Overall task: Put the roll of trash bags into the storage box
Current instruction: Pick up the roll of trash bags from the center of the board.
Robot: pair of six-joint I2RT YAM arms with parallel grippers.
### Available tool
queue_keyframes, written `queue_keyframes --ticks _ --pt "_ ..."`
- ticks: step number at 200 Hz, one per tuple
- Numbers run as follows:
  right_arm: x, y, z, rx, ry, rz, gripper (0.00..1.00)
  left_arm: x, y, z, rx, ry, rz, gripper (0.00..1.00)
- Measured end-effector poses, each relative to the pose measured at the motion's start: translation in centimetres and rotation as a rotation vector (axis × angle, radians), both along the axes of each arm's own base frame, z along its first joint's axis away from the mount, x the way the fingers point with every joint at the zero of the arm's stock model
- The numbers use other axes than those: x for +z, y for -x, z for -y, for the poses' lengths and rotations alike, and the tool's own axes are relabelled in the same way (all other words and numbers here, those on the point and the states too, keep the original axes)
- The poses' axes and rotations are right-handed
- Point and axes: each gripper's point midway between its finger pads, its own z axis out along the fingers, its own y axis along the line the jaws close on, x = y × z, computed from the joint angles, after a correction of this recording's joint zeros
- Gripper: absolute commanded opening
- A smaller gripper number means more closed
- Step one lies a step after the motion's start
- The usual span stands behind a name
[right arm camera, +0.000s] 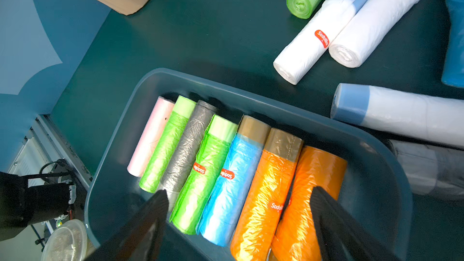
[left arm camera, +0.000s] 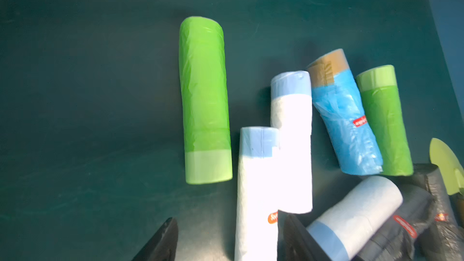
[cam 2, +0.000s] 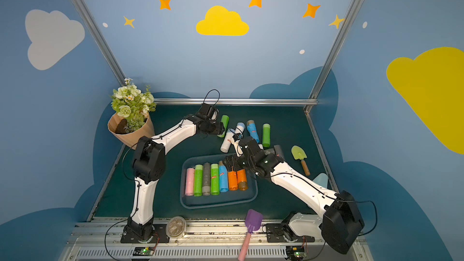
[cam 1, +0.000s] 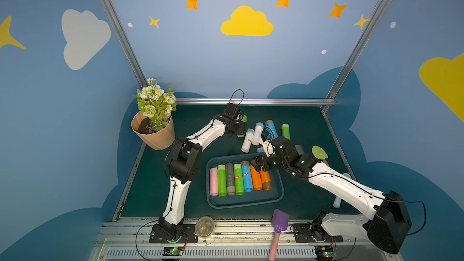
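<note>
**Next pick: loose green roll, left arm**

The storage box holds seven rolls laid side by side, their long axes parallel. The right gripper hangs over the two orange rolls at the box's right end. Its jaws are spread wide and grip nothing.

Other rolls lie loose on the table mat, beyond the far side of the box. The left gripper hovers over this group and is the nearer of the two. Its jaws stand partly apart and are empty.

In the left wrist view, a white roll with a blue band extends straight ahead from the gap between the fingers. Its long axis crosses the closing direction at right angles. The green roll to its left is probably the next roll to be taken.

- A second white roll touches the first on one side, so that finger has little room.
- The green roll lies apart on the other side.
</note>
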Motion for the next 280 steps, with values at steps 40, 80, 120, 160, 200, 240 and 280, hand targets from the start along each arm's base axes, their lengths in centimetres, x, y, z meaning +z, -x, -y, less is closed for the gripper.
queue_keyframes --ticks 40,80,120,160,200,240,280 --pt "0.0 0.0 0.3 -0.009 0.004 0.009 0.87 -1.0 -1.7 0.6 -0.009 -0.006 0.005 0.67" --pt "-0.3 0.0 0.6 -0.018 0.013 0.011 0.87 -2.1 -2.8 1.0 -0.013 -0.015 0.001 0.67" --pt "-0.5 -0.2 0.6 -0.021 0.022 0.009 0.87 -3.0 -3.7 1.4 -0.012 -0.021 -0.006 0.67" --pt "-1.0 -0.4 0.7 -0.027 0.039 0.005 0.87 -4.1 -3.9 1.4 -0.01 -0.032 -0.023 0.67" --pt "-1.1 -0.6 0.9 -0.038 0.042 0.007 0.87 -4.9 -4.7 0.9 0.013 -0.06 -0.017 0.66" --pt "-1.5 -1.0 1.2 -0.052 0.051 -0.002 0.87 -6.2 -5.6 0.3 0.033 -0.092 -0.024 0.64" --pt "-2.1 -1.3 1.5 -0.063 0.06 -0.015 0.87 -7.2 -5.9 0.2 0.027 -0.11 -0.032 0.63"
